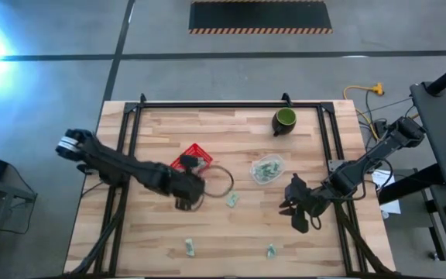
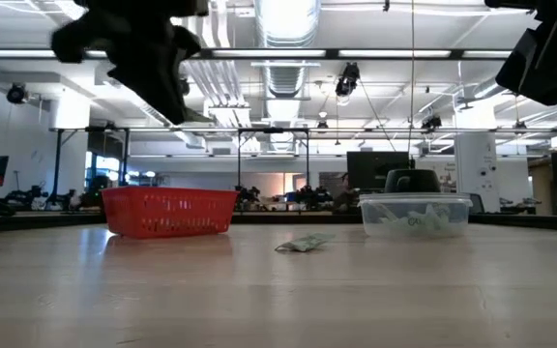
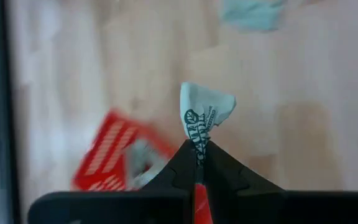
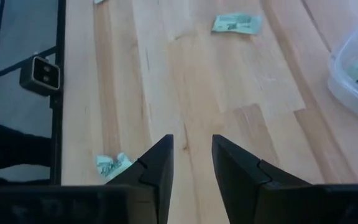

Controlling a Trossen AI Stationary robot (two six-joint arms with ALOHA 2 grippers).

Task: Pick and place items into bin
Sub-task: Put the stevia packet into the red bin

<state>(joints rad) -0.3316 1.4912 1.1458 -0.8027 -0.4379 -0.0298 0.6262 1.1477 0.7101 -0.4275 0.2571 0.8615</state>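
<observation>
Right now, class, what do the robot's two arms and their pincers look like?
Both arms are dark and jointed. The left arm has a pale silvery band near its base. The left pincer and the right pincer each have two dark, angular, tapering fingers; a red strip shows between the left's.

The left gripper [image 3: 199,163] has its fingers [image 3: 229,171] pressed together on one wrapped piece [image 3: 204,118], pale with dark green leaf printing, which sticks out beyond the fingertips, held above the wooden tabletop [image 3: 303,124]. Below it on the tabletop sits a red basket [image 3: 114,158], blurred. Another pale wrapped item [image 3: 253,12] lies farther off.
</observation>
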